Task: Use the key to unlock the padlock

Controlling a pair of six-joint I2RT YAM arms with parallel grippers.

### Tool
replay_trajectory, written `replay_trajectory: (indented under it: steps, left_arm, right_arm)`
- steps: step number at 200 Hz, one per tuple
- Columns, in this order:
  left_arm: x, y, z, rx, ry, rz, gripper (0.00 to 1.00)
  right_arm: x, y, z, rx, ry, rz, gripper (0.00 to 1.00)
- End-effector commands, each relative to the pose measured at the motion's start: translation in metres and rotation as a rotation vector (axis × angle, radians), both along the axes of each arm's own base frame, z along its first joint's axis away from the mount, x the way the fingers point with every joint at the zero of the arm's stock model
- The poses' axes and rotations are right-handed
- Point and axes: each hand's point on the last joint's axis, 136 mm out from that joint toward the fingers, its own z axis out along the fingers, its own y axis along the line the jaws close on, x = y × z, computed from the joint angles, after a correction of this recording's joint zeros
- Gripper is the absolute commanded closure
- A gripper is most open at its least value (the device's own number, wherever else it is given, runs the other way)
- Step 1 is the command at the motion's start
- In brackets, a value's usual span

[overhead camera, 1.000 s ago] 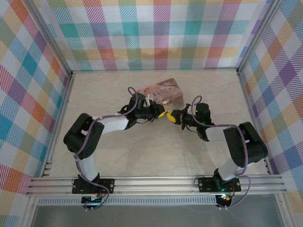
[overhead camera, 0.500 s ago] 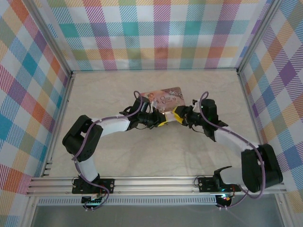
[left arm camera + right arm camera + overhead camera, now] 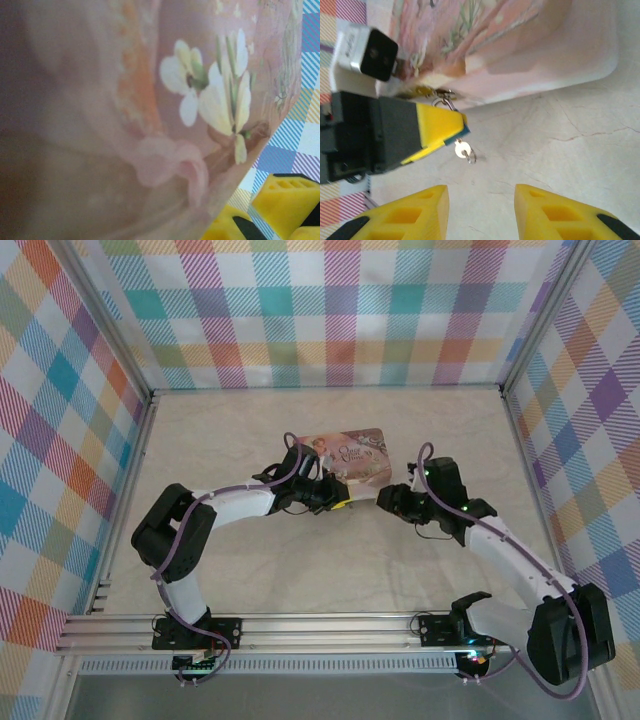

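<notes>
- The pink tin (image 3: 350,452) lies mid-table, and both arms meet at its near edge.
- The left gripper (image 3: 459,128), against that edge, looks pinched tight on the padlock (image 3: 466,130), a blue sliver at its tip.
- The right gripper (image 3: 481,205) hovers just off the tin, fingers partly open, holding nothing.
- The key (image 3: 462,149) dangles just beside the tin's edge. It is probably light, stiff and slippery, best pinched by its round head.

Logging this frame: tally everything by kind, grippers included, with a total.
Pink illustrated tin: 1
Padlock, bluish, at tip of left gripper: 1
Key, small, silvery, on a ring: 1
Grippers: 2, left gripper and right gripper
Total: 5
</notes>
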Motion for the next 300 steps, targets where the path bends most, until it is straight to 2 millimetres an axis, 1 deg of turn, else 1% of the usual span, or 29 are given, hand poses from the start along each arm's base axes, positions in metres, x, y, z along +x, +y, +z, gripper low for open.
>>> replay_trajectory:
  steps: [1,31,55,94,130,166,242,300]
  left_arm:
    - [0.0,-0.006,0.031,-0.049,-0.043,-0.018,0.99]
    - [0.0,-0.007,0.031,-0.054,-0.039,-0.019,0.98]
    - [0.0,-0.008,0.032,-0.056,-0.036,-0.024,0.98]
    - [0.0,-0.009,0.032,-0.058,-0.035,-0.026,0.98]
    - [-0.001,-0.009,0.031,-0.06,-0.029,-0.028,0.98]
    - [0.0,-0.011,0.032,-0.065,-0.027,-0.031,0.98]
    - [0.0,-0.012,0.035,-0.073,-0.027,-0.033,0.98]
    - [0.0,-0.013,0.038,-0.079,-0.03,-0.036,0.98]
  right_arm:
    - [-0.003,-0.001,0.005,-0.128,-0.102,0.072,0.6]
    - [-0.006,0.014,0.001,-0.21,-0.178,0.152,0.57]
    - [-0.009,0.03,0.0,-0.257,-0.27,0.235,0.55]
    - [-0.002,0.044,-0.005,-0.335,-0.336,0.294,0.51]
    - [0.005,0.052,-0.012,-0.387,-0.338,0.322,0.51]
    - [0.013,0.058,-0.016,-0.424,-0.336,0.341,0.54]
    - [0.02,0.07,-0.027,-0.496,-0.333,0.381,0.54]
    - [0.023,0.075,-0.032,-0.514,-0.33,0.391,0.58]
